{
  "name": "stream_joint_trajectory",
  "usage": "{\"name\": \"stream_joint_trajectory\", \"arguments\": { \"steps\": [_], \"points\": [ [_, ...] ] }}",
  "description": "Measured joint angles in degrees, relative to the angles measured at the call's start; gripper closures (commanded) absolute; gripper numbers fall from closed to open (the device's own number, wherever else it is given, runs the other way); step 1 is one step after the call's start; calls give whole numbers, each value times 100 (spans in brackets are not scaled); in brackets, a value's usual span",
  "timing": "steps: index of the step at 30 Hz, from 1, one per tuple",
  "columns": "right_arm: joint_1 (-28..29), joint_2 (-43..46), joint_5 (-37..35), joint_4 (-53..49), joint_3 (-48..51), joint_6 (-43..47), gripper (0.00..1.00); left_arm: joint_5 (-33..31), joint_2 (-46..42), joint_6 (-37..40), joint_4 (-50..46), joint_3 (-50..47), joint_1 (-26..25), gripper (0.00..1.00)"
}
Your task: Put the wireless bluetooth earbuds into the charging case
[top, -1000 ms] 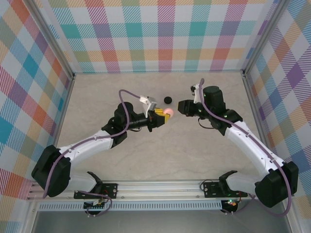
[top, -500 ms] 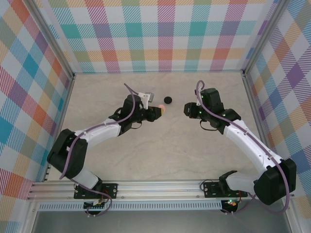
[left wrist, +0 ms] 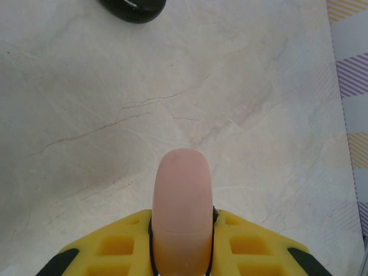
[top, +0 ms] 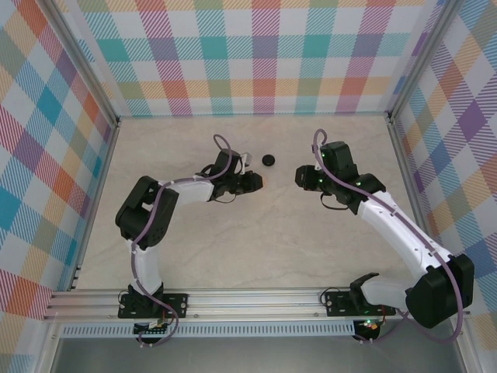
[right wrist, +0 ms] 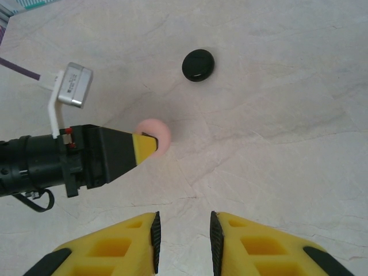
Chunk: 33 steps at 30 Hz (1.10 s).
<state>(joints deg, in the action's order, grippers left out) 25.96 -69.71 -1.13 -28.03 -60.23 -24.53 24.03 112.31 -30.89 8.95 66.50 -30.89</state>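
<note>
On my left wrist feed the top edge cuts off the black disc [left wrist: 133,7], and yellow fingers [left wrist: 115,248] hide the base of the pink case [left wrist: 182,201].

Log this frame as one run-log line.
left gripper: shut on charging case | right gripper: open, empty | black round piece: on table, apart from case
</note>
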Motion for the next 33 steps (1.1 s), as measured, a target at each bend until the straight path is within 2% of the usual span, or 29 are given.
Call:
{"name": "stream_joint_trajectory", "arguments": {
  "steps": [15,17,26,33],
  "points": [
    [0,0,-22,-42,0,0,67,420,1071,-299,-13,942,39,89],
    [0,0,-39,-42,0,0,67,413,1119,-299,-81,1038,42,83],
    [0,0,-162,-168,0,0,66,291,1102,-142,-472,1239,44,40],
    [0,-13,-387,-258,0,15,61,-195,750,286,-1097,1202,90,28]
  ]
}}
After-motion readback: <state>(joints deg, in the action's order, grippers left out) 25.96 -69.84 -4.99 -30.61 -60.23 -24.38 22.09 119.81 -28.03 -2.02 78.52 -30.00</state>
